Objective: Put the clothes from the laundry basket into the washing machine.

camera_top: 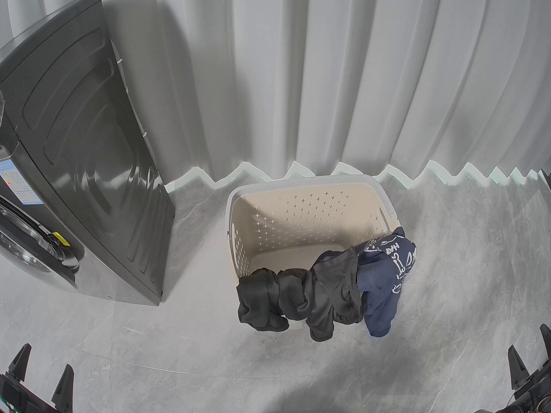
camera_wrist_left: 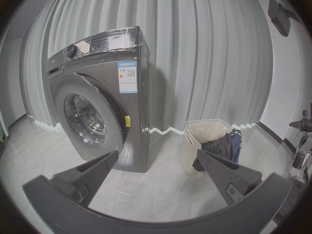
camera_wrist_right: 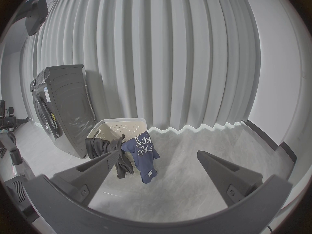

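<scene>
A cream laundry basket (camera_top: 310, 186) stands on the grey floor before the curtain. Over its near rim hang a black garment (camera_top: 304, 299) and a navy printed garment (camera_top: 384, 282). The dark grey washing machine (camera_top: 86, 144) stands at the left with its round door (camera_wrist_left: 86, 119) open. My left gripper (camera_top: 40, 374) is low at the left, open and holding nothing, well short of the basket. Low at the right, my right gripper (camera_top: 531, 354) is open and holding nothing too. The basket (camera_wrist_left: 208, 130) and both garments, black (camera_wrist_right: 107, 150) and navy (camera_wrist_right: 141, 153), show in the wrist views.
White pleated curtains (camera_top: 344, 70) close off the back. Bare floor (camera_top: 172, 339) lies between the grippers and the basket and in front of the washing machine. My own other arm and body show at the side of the wrist views.
</scene>
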`<state>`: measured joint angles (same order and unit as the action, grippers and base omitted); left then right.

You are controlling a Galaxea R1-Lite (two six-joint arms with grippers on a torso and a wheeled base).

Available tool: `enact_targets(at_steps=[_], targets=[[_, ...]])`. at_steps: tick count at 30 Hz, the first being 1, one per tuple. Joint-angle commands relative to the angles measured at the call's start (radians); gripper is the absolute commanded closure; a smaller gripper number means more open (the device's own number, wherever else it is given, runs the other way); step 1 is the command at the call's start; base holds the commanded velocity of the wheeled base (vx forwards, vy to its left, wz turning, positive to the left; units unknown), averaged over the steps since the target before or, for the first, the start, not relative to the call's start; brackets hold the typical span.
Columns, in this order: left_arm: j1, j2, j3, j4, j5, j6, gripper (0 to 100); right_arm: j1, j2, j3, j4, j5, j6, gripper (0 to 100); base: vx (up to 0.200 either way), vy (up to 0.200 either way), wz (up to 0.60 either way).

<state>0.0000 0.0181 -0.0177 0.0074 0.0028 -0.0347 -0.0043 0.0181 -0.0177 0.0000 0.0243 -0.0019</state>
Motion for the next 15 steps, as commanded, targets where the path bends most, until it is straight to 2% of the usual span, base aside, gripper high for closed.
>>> enact_targets(at_steps=[1,6,15], targets=[[0.000,-0.017,0.015,0.000,0.000,-0.001,0,0.000,-0.018,0.018,0.000,0.000,-0.001,0,0.000,-0.200,0.00],[0.000,-0.017,0.015,-0.001,0.000,-0.001,0,0.000,-0.018,0.018,0.000,0.000,-0.001,0,0.000,-0.200,0.00],[0.000,-0.017,0.015,-0.001,0.000,-0.001,0,0.000,-0.018,0.018,0.000,0.000,-0.001,0,0.000,0.000,0.00]])
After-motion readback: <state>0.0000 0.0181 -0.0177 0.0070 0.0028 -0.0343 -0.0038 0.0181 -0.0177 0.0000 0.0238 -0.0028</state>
